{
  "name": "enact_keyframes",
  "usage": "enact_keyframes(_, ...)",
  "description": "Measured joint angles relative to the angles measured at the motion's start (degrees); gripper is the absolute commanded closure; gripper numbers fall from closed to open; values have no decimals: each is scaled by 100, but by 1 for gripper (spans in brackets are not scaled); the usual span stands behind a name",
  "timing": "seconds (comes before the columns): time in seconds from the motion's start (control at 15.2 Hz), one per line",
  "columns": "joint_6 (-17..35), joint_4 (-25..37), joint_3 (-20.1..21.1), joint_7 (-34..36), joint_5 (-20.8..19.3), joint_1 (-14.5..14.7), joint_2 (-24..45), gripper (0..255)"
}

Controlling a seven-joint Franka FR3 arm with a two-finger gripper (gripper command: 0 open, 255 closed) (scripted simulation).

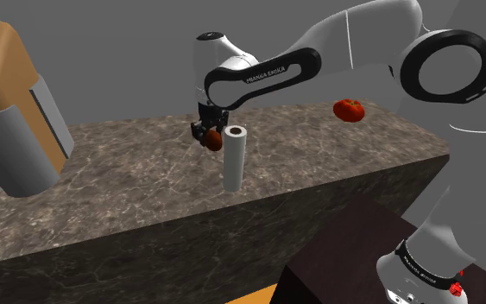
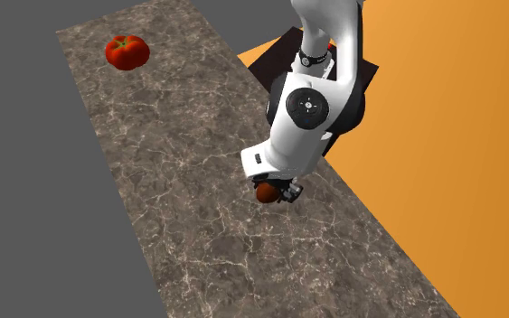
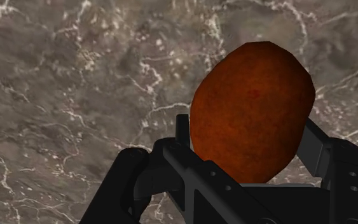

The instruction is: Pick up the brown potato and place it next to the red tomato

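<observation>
The arm (image 1: 271,73) reaches out level, its gripper (image 1: 207,136) pointing down, clamped on the potato (image 3: 254,114).

Reddish-brown oval potato (image 3: 252,114), clasped in the claw (image 1: 209,138), mid-frame in the shoulder view; red tomato (image 1: 349,110) rests on the tabletop (image 1: 129,181) at upper right, well apart.

A kitchen, I'd say: veined brown stone counter (image 3: 75,76) spreads under my fingers (image 3: 171,167), a red tomato (image 1: 349,110) lying well off from them.
</observation>
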Motion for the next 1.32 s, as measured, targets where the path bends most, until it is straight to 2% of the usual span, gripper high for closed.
enact_keyframes(1.06,-1063,807,65,-192,144,17,-276,255)
enact_keyframes(1.32,-1390,1173,71,-238,156,46,-242,255)
